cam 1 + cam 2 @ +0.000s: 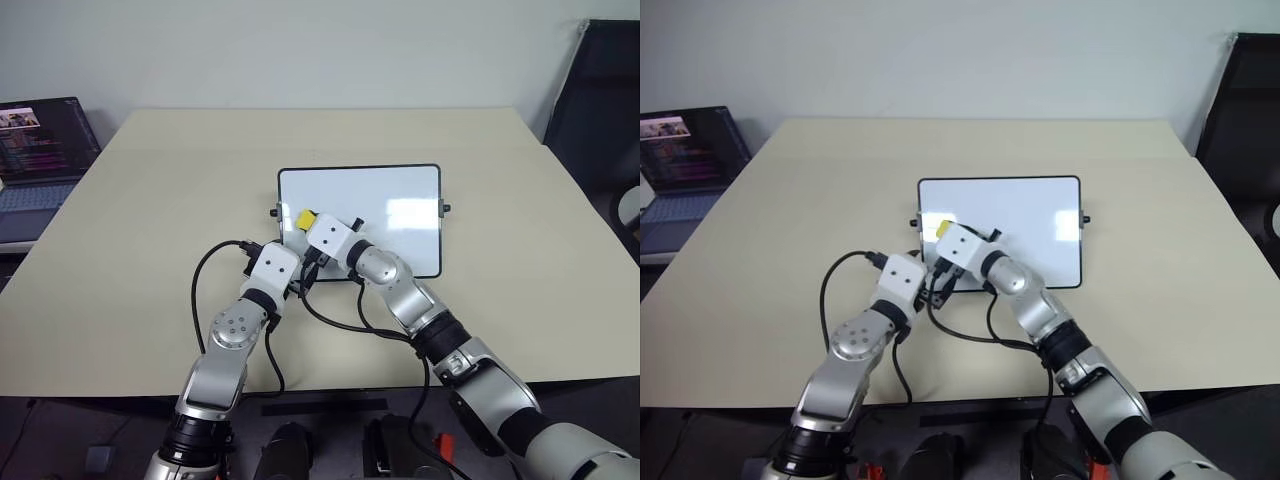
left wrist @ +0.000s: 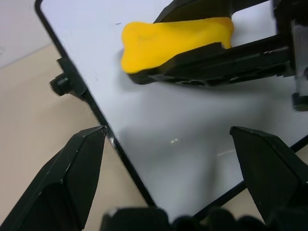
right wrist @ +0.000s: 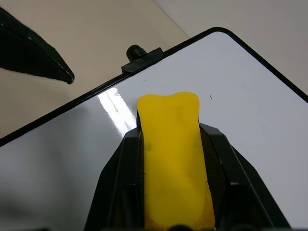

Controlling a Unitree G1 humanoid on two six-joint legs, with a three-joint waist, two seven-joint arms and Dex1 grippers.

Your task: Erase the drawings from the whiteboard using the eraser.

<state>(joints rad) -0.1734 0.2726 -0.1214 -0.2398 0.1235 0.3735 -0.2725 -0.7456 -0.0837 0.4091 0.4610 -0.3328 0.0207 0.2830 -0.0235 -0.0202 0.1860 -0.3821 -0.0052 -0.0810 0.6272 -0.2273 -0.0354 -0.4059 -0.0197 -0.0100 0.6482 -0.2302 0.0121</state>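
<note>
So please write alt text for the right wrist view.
The right gripper holds a yellow eraser between its black fingers, over a white board with a thin black frame. The beige table lies beyond it.

The right end effector [image 1: 940, 240] presses the yellow eraser [image 1: 941, 228] onto the whiteboard [image 1: 1030, 215] near its left edge.

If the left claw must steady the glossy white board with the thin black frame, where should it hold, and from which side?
Probably the near-left corner of the white board, approached from the robot's side. The open left claw already straddles the frame there, beside the small black knob, away from the yellow block eraser in the right claw.
</note>
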